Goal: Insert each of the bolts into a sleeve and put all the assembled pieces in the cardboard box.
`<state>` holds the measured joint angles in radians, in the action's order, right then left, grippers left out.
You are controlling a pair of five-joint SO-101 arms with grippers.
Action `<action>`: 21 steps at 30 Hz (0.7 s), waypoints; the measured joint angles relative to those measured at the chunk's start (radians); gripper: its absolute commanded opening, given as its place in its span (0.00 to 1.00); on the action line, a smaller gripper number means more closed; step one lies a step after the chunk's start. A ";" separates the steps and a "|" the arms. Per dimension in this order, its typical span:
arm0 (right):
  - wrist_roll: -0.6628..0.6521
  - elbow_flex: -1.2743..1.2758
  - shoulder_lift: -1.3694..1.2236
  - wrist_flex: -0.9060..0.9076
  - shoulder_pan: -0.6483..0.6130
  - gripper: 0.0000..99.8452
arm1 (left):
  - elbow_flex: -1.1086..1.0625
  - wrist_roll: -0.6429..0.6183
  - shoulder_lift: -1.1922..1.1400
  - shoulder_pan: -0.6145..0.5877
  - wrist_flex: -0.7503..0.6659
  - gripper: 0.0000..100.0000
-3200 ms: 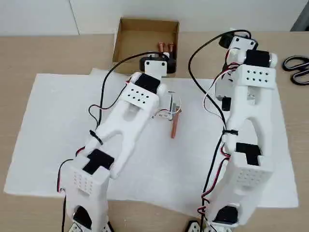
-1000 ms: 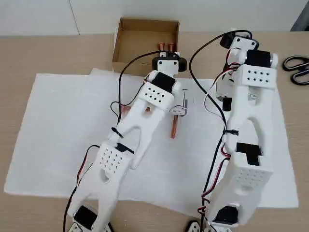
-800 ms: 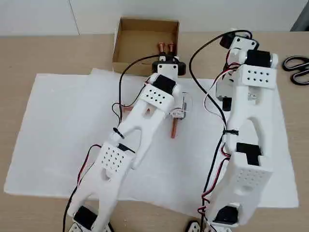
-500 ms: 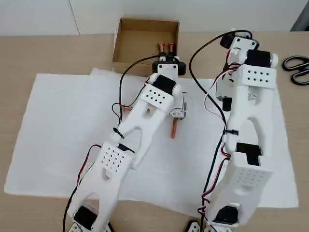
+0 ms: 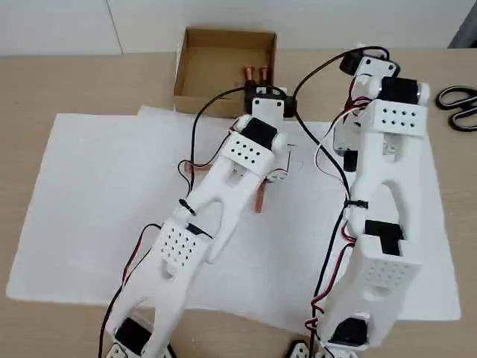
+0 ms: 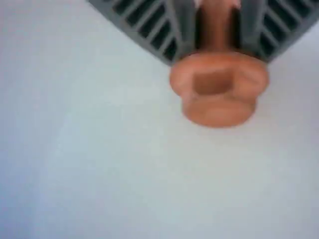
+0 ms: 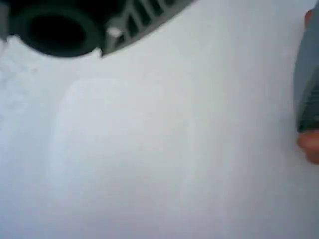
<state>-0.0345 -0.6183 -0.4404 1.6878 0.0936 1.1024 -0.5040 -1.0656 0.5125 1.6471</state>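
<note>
A copper bolt [image 6: 218,92] with a flanged hex head is clamped between the grey ribbed fingers [image 6: 144,20] of my left gripper [image 6: 218,40], just above the white sheet. From above, the bolt [image 5: 261,198] sticks out from under the left gripper [image 5: 271,176], slanting toward the table's front. The cardboard box [image 5: 195,74] stands just beyond, with two copper pieces [image 5: 254,73] upright at its right side. A second copper piece [image 5: 189,168] peeks out left of the left arm. My right gripper [image 5: 346,151] hangs low over the sheet to the right, mostly hidden by its arm.
A white foam sheet [image 5: 89,186] covers the middle of the wooden table. Black scissors [image 5: 458,104] lie at the far right edge. The left arm's cable loops over the box's front wall.
The left arm has moved slightly back from the box, and its wrist has shifted right. The bolt's free end has swung slightly left. The right arm has kept still.
</note>
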 measured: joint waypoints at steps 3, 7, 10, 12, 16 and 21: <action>0.000 0.000 0.000 0.000 0.000 0.00 | 0.051 -0.005 -0.003 0.011 0.015 0.01; 0.000 0.000 0.000 0.000 0.000 0.00 | 0.178 0.000 -0.003 0.021 0.071 0.01; 0.000 0.000 0.000 0.000 -0.021 0.00 | 0.276 -0.005 -0.002 0.020 0.086 0.01; 0.000 0.000 0.000 0.000 -0.054 0.00 | 0.327 0.000 -0.002 0.012 0.087 0.01; 0.000 0.000 0.000 0.005 -0.155 0.00 | 0.405 -0.005 -0.002 -0.035 0.087 0.01; -0.002 0.002 0.000 0.008 -0.293 0.01 | 0.427 -0.002 0.031 -0.138 0.087 0.01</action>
<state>-0.0361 -0.6168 -0.4404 1.6955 -0.1995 1.5290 -0.5056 -1.0349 0.3744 1.7346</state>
